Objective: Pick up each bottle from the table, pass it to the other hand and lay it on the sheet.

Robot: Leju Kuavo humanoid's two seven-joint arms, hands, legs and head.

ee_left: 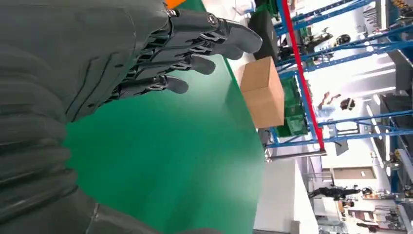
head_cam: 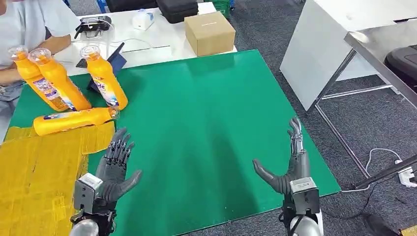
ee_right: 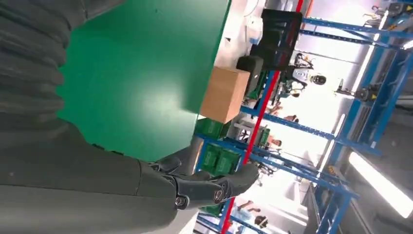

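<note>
- Left hand (head_cam: 114, 164): hovered over the near-left of the green table top (head_cam: 206, 123), fingers spread and straight, holding nothing; same spread fingers (ee_left: 195, 41) seen over the green in the left wrist view.
- Right hand (head_cam: 290, 169): hovered at the near-right edge of the green top, fingers apart, thumb out to the side, empty as well.
- Lying bottle (head_cam: 74, 120): orange-yellow, on its side just beyond the left hand, cap end pointing right, resting along the far edge of the yellow sheet (head_cam: 34, 172); hard to tell how much of it lay on the sheet and how much on the green.
- Three standing bottles (head_cam: 59, 81): upright at the far-left of the top, close together, past the lying one; well apart from both hands.
- Cardboard box (head_cam: 209, 33): on the white table beyond the green top, clear of the work.
- Person's arm (head_cam: 27, 49): at the far-left corner, near the standing bottles.
- Step judged: between bottles, both hands free; one bottle seemingly laid down, three not yet picked up.
- Next move judged: reach forward and left to a standing bottle, most likely with the nearer left hand; wrap round the body below the cap without knocking its neighbours or nudging the lying one.
- Risk judged: close spacing of the standing bottles, little room for fingers between them.
</note>
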